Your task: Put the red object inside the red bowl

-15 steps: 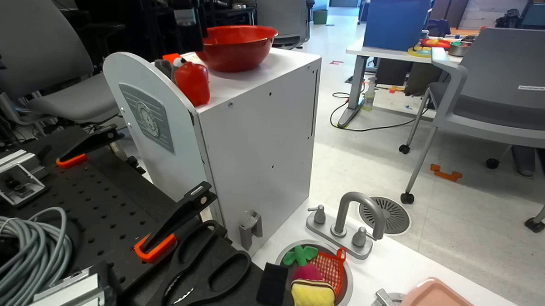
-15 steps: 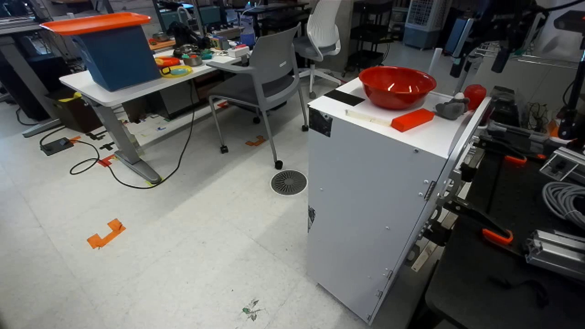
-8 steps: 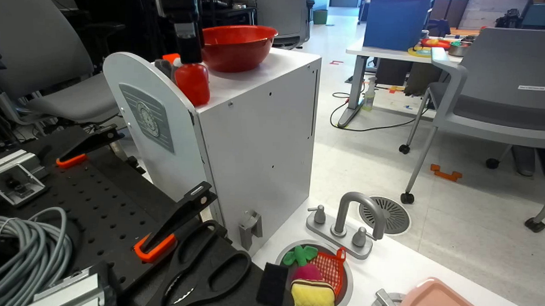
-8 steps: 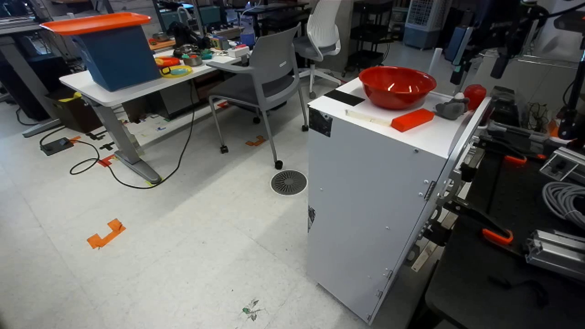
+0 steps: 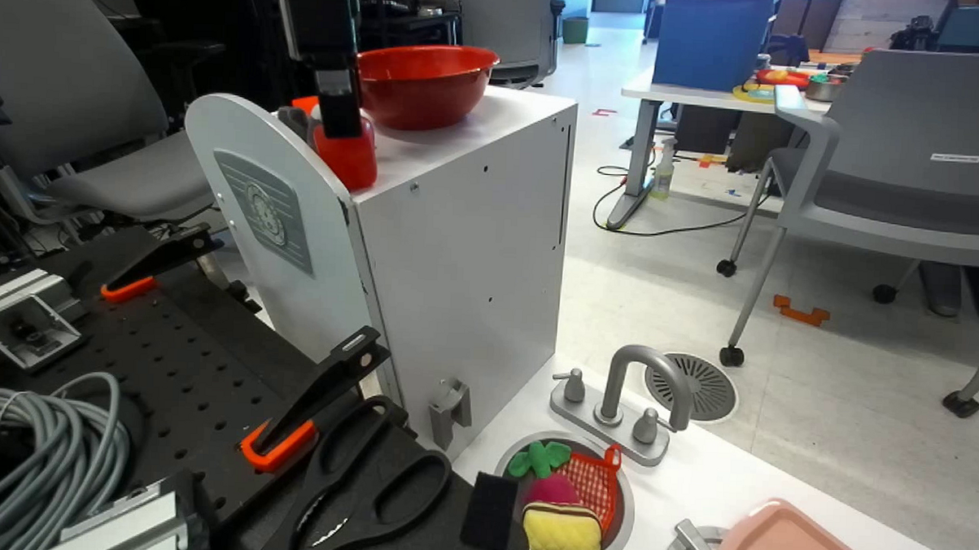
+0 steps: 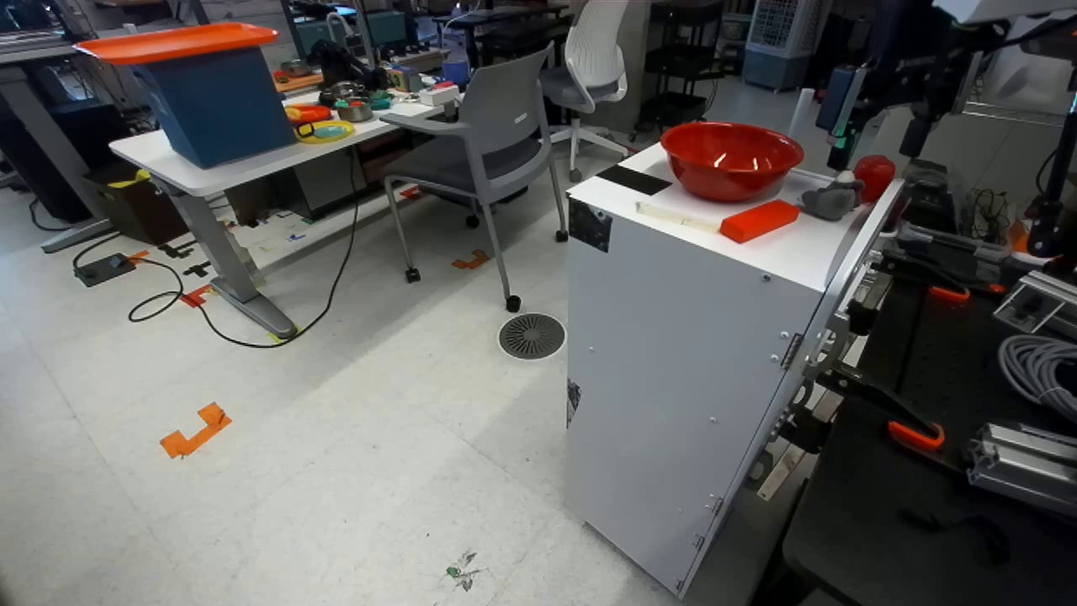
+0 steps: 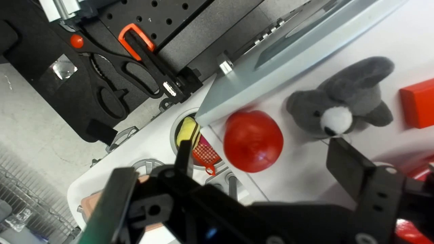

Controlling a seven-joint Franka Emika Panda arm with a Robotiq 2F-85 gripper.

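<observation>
The red object (image 7: 253, 141), a rounded glossy lump, stands on the white cabinet top near its corner. It shows in both exterior views (image 5: 348, 163) (image 6: 875, 177). My gripper (image 7: 260, 145) is open and empty, with one finger to each side of the red object in the wrist view. In an exterior view the fingertips (image 6: 877, 153) are at about the height of the object's top. In an exterior view one finger covers part of its upper side. The red bowl (image 5: 431, 90) stands upright on the same top (image 6: 730, 168), beyond the object. Only its edge shows in the wrist view (image 7: 408, 230).
A grey plush toy (image 7: 339, 98) lies close beside the red object. An orange-red block (image 6: 759, 220) lies near the bowl. A raised grey-white panel (image 5: 256, 194) edges the cabinet top. A sink with soft toys (image 5: 563, 505) and a faucet (image 5: 648, 394) stand below.
My gripper has moved down, and its fingertips are now level with the red object's upper part. The red object, bowl, plush toy and block have not moved.
</observation>
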